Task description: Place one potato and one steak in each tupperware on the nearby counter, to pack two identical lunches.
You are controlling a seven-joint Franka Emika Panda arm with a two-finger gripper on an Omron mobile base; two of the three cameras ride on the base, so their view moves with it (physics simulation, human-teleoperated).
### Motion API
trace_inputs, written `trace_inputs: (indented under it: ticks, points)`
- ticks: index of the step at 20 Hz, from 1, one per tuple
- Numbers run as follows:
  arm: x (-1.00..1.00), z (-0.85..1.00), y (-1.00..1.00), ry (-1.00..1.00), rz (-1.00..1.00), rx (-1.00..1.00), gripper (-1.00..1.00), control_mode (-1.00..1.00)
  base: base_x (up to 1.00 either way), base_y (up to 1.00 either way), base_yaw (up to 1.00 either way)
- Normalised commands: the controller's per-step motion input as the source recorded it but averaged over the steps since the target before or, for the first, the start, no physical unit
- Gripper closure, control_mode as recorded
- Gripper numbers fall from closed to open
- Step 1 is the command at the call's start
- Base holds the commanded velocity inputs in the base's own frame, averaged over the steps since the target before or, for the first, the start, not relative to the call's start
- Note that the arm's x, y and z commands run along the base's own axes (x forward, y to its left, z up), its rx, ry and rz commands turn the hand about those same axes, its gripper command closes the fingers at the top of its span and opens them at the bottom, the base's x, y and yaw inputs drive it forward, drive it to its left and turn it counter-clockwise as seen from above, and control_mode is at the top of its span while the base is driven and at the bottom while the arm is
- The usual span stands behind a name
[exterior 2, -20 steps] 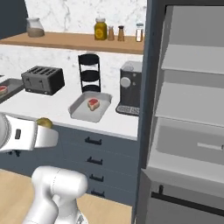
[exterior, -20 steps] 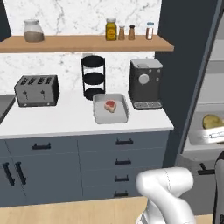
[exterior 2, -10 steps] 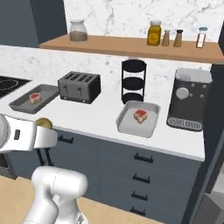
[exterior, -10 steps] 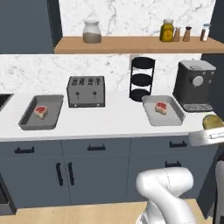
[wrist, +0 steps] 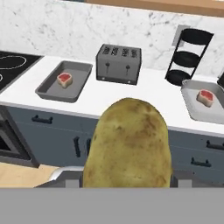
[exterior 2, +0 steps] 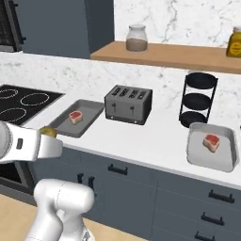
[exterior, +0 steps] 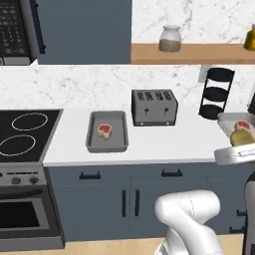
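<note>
A brown potato (wrist: 127,148) looms close in the hand view, and my gripper (exterior: 240,144) is shut on it, its fingertips hidden behind it. In the base views the potato (exterior 2: 48,133) hangs in front of the counter (exterior: 164,142), short of its edge. Two grey tupperware trays stand on the counter. The left tupperware (exterior: 119,130) next to the stove holds a steak (exterior: 104,130). The right tupperware (exterior 2: 212,155) holds another steak (exterior 2: 211,141). No potato lies in either tray.
A silver toaster (exterior: 154,107) stands between the trays, with a black tiered rack (exterior: 215,93) to its right. A black stovetop (exterior: 25,134) ends the counter on the left. A wooden shelf with a jar (exterior: 170,39) runs above. Drawers with black handles (exterior 2: 117,170) face me.
The whole picture has slid to the right, so the base has driven left along the counter; the stove and left tray have come into view. The potato stays in my gripper.
</note>
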Motion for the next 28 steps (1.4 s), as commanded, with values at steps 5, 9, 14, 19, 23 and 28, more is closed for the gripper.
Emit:
trace_inputs:
  ticks: [5, 9, 14, 19, 23, 28]
  points:
    - [0.0, 0.0, 0.0, 0.0, 0.0, 0.0, 1.0, 1.0, 0.81, 1.0, 0.0]
    - [0.0, 0.0, 0.0, 0.0, 0.0, 0.0, 1.0, 1.0, 0.88, 1.0, -0.03]
    - [0.0, 0.0, 0.0, 0.0, 0.0, 0.0, 1.0, 1.0, 0.58, 0.36, 0.0]
    - [0.13, -0.18, -0.04, 0.03, 0.0, 0.0, 1.0, -1.0, 0.21, 0.02, 0.0]
    - [0.43, -0.62, -0.16, 0.11, 0.0, 0.0, 1.0, -1.0, 0.0, 0.0, 0.0]
    - [0.59, -0.78, -0.23, 0.05, 0.0, -0.04, 1.0, -1.0, 0.0, 0.0, 0.0]
